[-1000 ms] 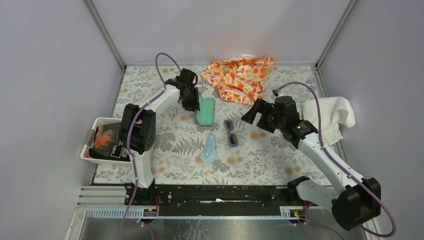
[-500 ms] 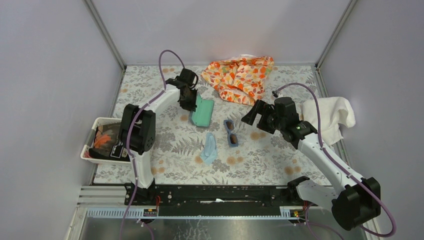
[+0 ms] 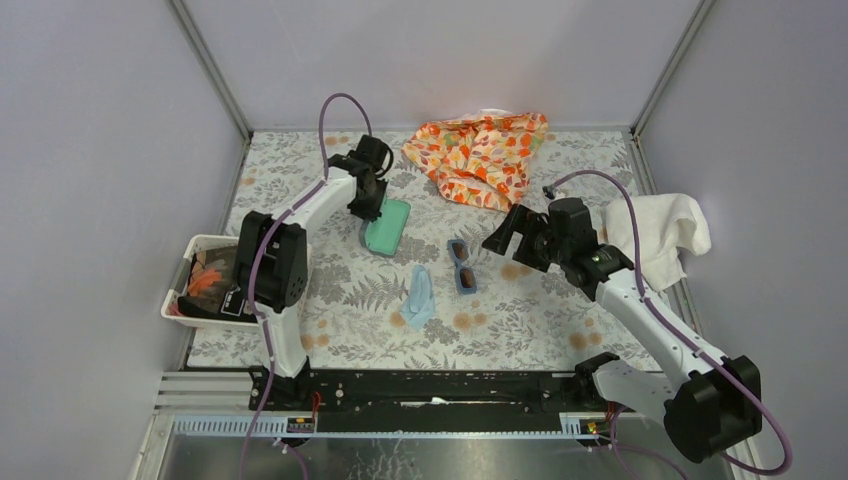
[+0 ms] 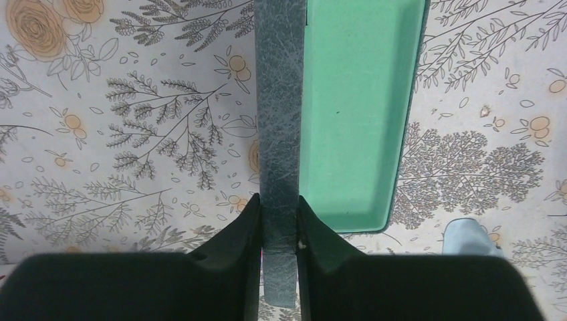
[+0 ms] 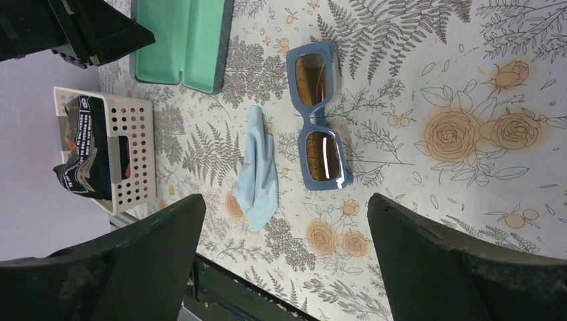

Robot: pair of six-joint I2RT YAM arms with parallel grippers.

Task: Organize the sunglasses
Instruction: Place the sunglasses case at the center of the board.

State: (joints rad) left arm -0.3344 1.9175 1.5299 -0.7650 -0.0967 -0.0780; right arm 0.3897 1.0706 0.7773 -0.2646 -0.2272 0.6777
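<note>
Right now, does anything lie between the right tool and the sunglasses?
Nothing visible does. The open right tool hangs just right of the sunglasses, with only bare patterned table between. The blue cloth lies on their far side, and the left tool holds the case.

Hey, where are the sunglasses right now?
In the top view, the sunglasses lie on the table near its middle, just right of the light blue cloth and nearer the arms than the open case.

A dark grey case point(image 3: 385, 227) lies open on the floral table point(image 3: 520, 320), its lining teal-green, near a crumpled light blue cloth point(image 3: 419, 296). Orange patterned fabric point(image 3: 480, 155) sits far back, a white towel point(image 3: 660, 232) right, a perforated basket point(image 3: 195, 250) left.
</note>
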